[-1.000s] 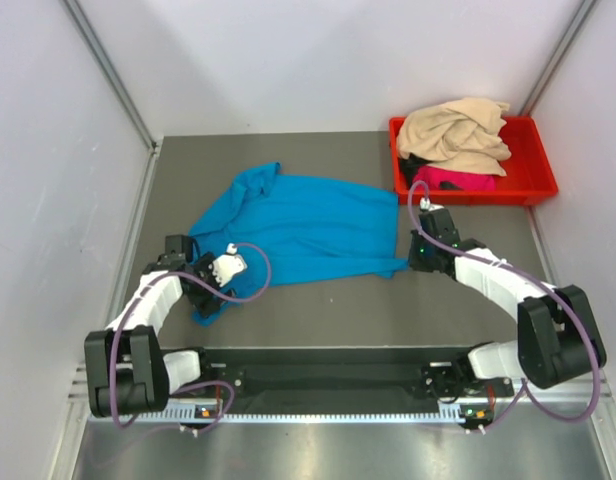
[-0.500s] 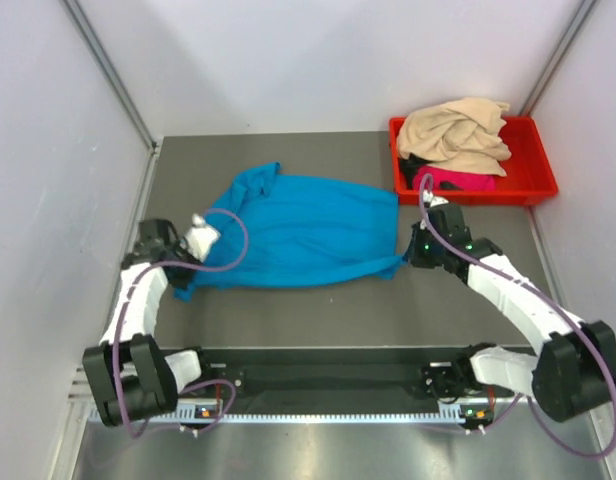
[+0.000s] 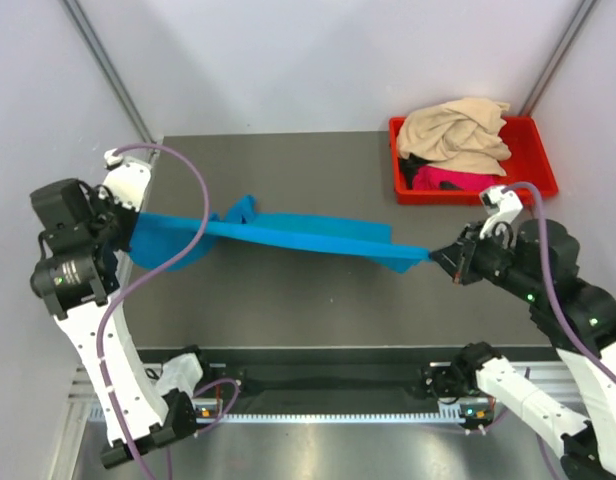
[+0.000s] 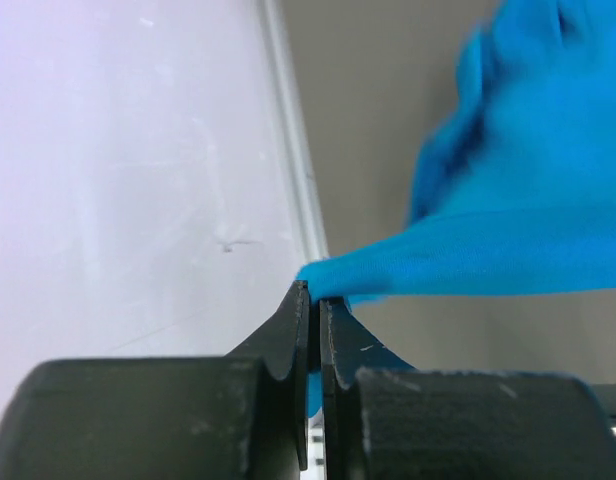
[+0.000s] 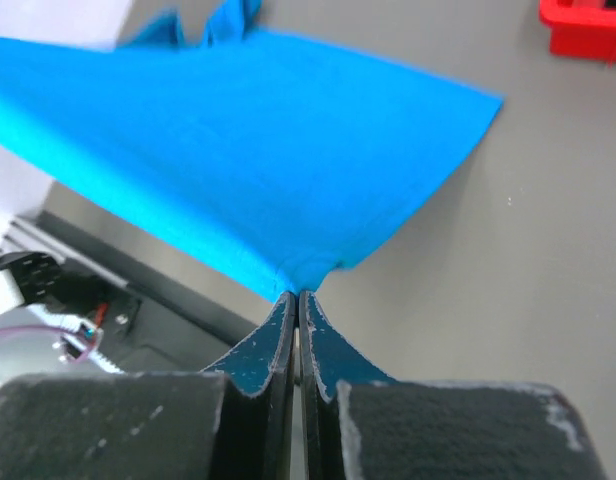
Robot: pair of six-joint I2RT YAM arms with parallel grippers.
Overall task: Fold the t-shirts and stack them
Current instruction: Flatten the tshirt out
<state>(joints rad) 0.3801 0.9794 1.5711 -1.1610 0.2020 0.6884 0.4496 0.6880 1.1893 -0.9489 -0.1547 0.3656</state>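
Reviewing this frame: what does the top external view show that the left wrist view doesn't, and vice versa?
Only top external: the right gripper pinching one end of the blue t-shirt, and the red bin holding the beige t-shirt and pink t-shirt. Only left wrist: up close, the left gripper with jaws shut on the shirt's edge. Both: the blue t-shirt stretched above the grey table.

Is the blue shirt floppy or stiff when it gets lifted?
Probably floppy: the blue shirt sags and bunches between the left claw and right claw. Likely light too, since two small pinches hold it up.
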